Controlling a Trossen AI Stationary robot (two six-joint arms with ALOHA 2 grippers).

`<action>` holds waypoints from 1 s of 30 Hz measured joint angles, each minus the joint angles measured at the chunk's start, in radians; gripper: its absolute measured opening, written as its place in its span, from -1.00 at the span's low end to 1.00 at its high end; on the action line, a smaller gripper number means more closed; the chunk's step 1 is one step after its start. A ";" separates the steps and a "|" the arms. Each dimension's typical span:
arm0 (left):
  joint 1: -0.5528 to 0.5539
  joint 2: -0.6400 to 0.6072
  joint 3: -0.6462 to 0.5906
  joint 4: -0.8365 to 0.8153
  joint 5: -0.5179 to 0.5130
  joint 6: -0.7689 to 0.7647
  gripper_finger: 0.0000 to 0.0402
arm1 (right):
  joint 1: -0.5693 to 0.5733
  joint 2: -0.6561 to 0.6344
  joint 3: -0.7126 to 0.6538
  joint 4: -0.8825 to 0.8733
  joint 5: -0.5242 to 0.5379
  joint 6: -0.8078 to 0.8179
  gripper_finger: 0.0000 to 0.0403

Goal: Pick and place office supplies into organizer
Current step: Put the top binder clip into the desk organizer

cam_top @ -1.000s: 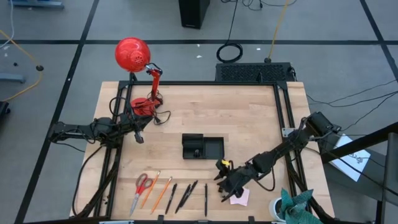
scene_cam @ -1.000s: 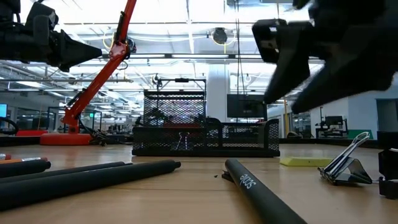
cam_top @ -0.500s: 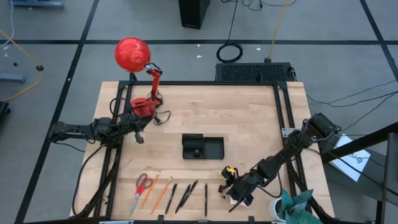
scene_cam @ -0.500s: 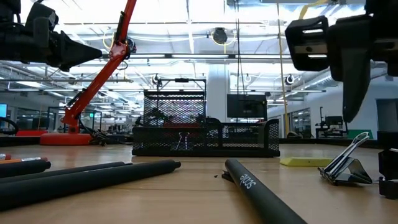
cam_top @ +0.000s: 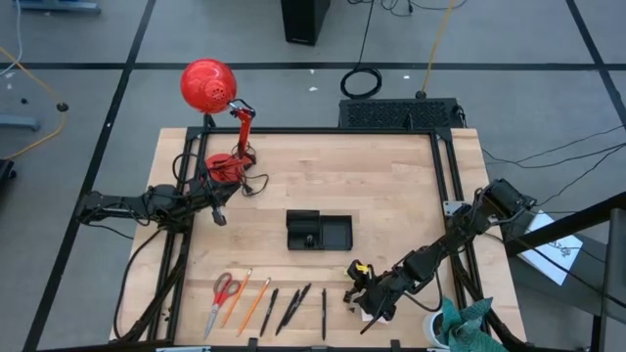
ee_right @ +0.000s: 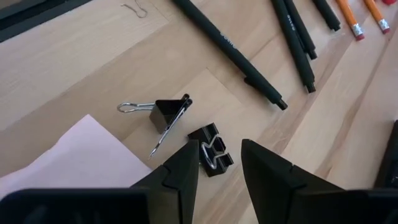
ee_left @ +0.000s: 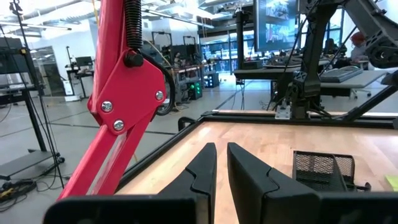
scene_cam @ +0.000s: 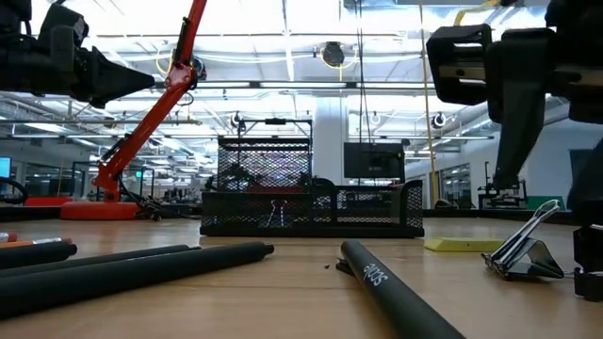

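Note:
My right gripper [ee_right: 214,174] is open and slants down near the table's near edge [cam_top: 360,298]. A small black binder clip [ee_right: 211,152] lies on the wood just ahead of its fingertips, between them, untouched. A second clip [ee_right: 163,115] with silver handles rests beside the pale pink sticky-note pad [ee_right: 81,152]. Dark pens [ee_right: 230,46] and orange pencils [ee_right: 354,15] lie farther off, and the red-handled scissors [cam_top: 223,291] lie at the near left. The black organizer [cam_top: 319,232] stands at mid-table. A yellow-green piece [scene_cam: 459,245] lies flat. My left gripper [ee_left: 221,168] waits slightly open at the left [cam_top: 220,215].
The red desk lamp [cam_top: 210,88] stands at the far left, its base [cam_top: 227,166] close to my left gripper. A teal cloth [cam_top: 468,321] and a white cup [cam_top: 430,328] sit at the near right corner. Bare wood stretches beyond the organizer toward the far edge.
My right gripper has shifted a little near the near edge and come down slightly, still slanting down over the binder clips. It has been almost still for the last half second. The supplies have not moved.

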 joint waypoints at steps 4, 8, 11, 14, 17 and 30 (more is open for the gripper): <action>0.000 0.000 0.000 0.000 0.000 0.000 -0.77 | 0.000 0.015 0.000 0.000 0.000 0.004 -0.42; 0.000 0.000 0.000 0.003 0.000 -0.002 -0.77 | 0.000 0.033 0.000 0.035 0.000 -0.004 -0.42; 0.000 0.000 0.000 0.003 0.000 -0.003 -0.77 | 0.000 0.052 0.000 0.049 0.000 -0.021 -0.42; 0.000 0.000 -0.001 0.002 0.000 -0.001 -0.77 | 0.000 0.059 0.000 0.049 0.000 -0.017 -0.42; 0.000 0.000 -0.001 0.001 -0.005 -0.001 -0.77 | 0.000 0.059 0.000 0.051 0.000 -0.016 -0.44; 0.000 0.000 -0.001 0.003 -0.009 -0.004 -0.77 | -0.002 0.057 0.002 0.076 0.004 0.005 -0.97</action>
